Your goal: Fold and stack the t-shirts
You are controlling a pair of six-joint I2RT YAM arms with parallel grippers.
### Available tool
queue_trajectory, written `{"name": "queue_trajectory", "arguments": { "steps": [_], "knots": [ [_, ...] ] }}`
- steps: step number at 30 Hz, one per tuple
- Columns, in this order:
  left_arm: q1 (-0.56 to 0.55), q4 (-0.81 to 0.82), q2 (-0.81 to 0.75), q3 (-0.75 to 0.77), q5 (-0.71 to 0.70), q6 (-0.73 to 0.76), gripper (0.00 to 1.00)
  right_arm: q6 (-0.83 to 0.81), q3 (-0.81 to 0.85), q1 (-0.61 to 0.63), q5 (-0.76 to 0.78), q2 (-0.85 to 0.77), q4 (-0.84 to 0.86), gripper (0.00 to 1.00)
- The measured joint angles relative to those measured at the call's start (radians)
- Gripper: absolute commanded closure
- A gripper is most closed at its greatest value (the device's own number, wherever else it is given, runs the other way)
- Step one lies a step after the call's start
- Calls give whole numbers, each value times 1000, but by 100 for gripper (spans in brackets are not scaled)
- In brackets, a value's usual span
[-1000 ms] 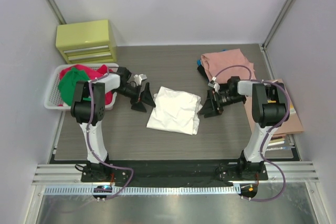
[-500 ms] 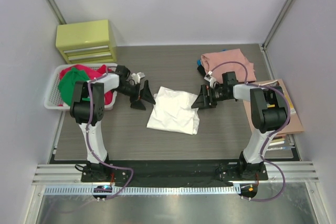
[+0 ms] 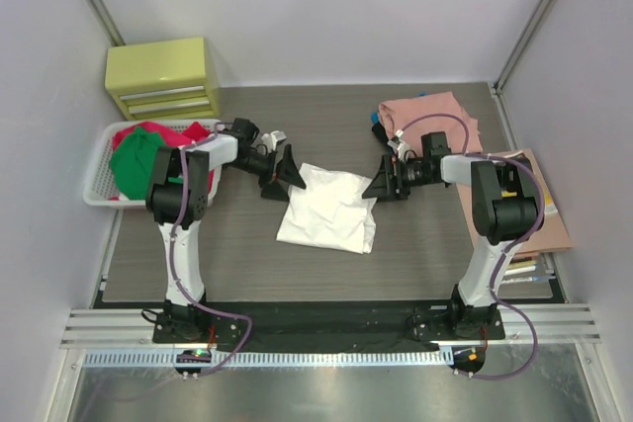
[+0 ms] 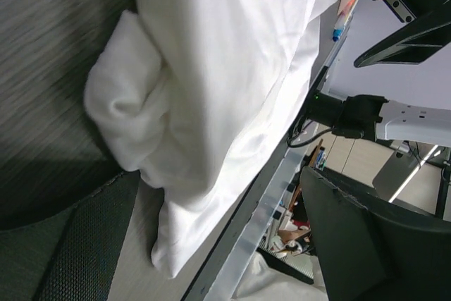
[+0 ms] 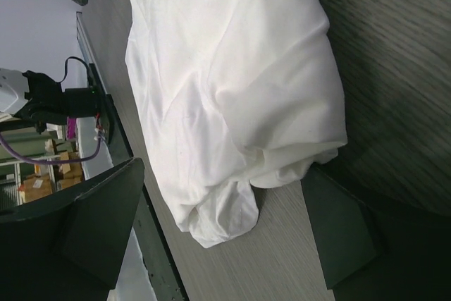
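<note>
At the counter's (image 3: 297, 111) far left corner stands a pale yellow drawer cabinet (image 3: 163, 76). Just in front of it, along the left edge, a white slotted basket (image 3: 97, 192) holds a crumpled green t-shirt (image 3: 134, 160) and a red t-shirt (image 3: 163, 132).

My left gripper (image 3: 285, 175) lies low at the far left corner of the white t-shirt (image 3: 331, 210), fingers spread wide and holding nothing. That shirt lies folded in the middle of the counter. It is a nearly square soft slab, turned slightly so its far edge slopes toward the near right. I cannot tell a long axis or where the neck points.

My right gripper (image 3: 378, 185) sits at the shirt's far right corner, fingers equally wide and empty. Behind it, by the far right corner, lies a flat salmon-pink t-shirt (image 3: 430, 114). A stack of books and flat things lies along the right edge.

The overhead view gives the layout but only a smooth white patch. My left wrist view shows the white t-shirt's (image 4: 225, 82) corner as a thick rolled bunch of layers, with a mesh-textured finger pad (image 4: 77, 252) just below it. My right wrist view shows the shirt (image 5: 232, 82) puffed and creased, its layered corner between my dark, wedge-shaped fingers (image 5: 84, 234). Both show the counter's grey wood grain. Neither shows clearly whether cloth touches a finger.
</note>
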Motion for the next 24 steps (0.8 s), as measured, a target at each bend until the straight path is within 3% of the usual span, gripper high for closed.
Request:
{"name": "queue_trajectory", "arguments": {
  "steps": [7, 10, 11, 15, 16, 17, 21, 24],
  "knots": [
    [-50, 43, 31, 26, 32, -27, 0, 18, 34, 49, 2, 28, 25, 0],
    [-51, 50, 38, 26, 46, -37, 15, 35, 52, 57, -9, 48, 30, 17],
    [-50, 50, 43, 27, 48, -41, 27, 39, 57, 59, -10, 56, 32, 21],
    [-49, 56, 72, 34, 46, -50, 32, 52, 77, 67, -13, 89, 36, 24],
    [-49, 56, 79, 35, 56, -52, 34, 56, 81, 69, -13, 92, 36, 30],
    [-49, 57, 82, 37, 61, -52, 44, 59, 84, 72, -11, 93, 36, 35],
    [-51, 59, 101, 41, 49, -51, 55, 64, 95, 89, 13, 110, 38, 43],
    [-51, 57, 112, 44, 47, -49, 73, 56, 101, 100, 44, 114, 37, 72]
  ]
}}
